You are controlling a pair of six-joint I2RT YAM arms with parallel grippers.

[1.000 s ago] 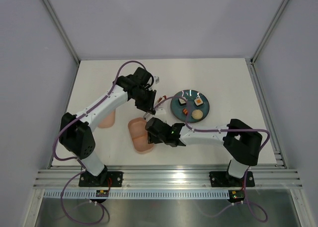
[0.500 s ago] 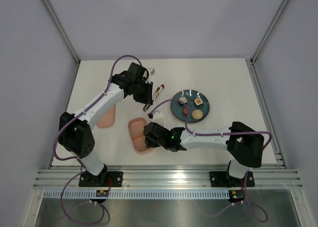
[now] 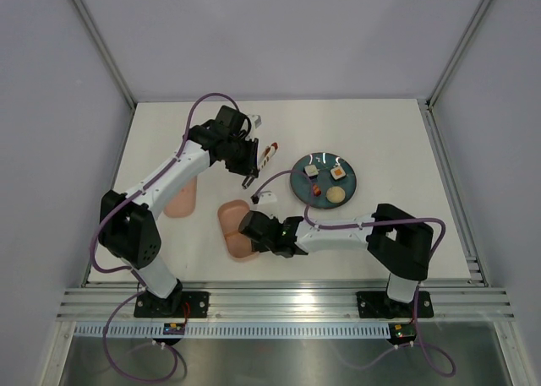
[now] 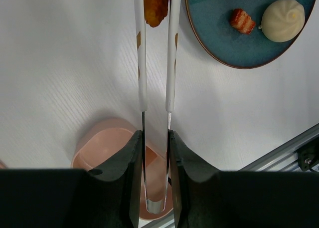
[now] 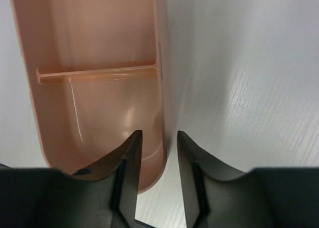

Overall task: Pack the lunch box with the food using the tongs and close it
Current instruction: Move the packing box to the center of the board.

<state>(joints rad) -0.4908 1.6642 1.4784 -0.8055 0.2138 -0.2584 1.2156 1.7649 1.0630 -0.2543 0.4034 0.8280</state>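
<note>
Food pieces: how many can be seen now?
5. Four on the teal plate: dark-topped cube, orange-topped cube, sausage bit, beige disc. One orange piece is pinched in the tongs, left of the plate.

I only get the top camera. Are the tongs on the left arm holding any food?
Observer: Yes. In the left wrist view the left gripper squeezes the tongs, and their tips pinch an orange-brown piece beside the plate.
Operator: Is anything in the lunch box?
Observer: No. The right wrist view shows the lunch box bare on both sides of its divider, as far as it is in view.
Operator: Is the other gripper squeezing the box?
Observer: It doesn't look so. The right gripper straddles the side wall, one finger inside and one outside, with gaps showing.
</note>
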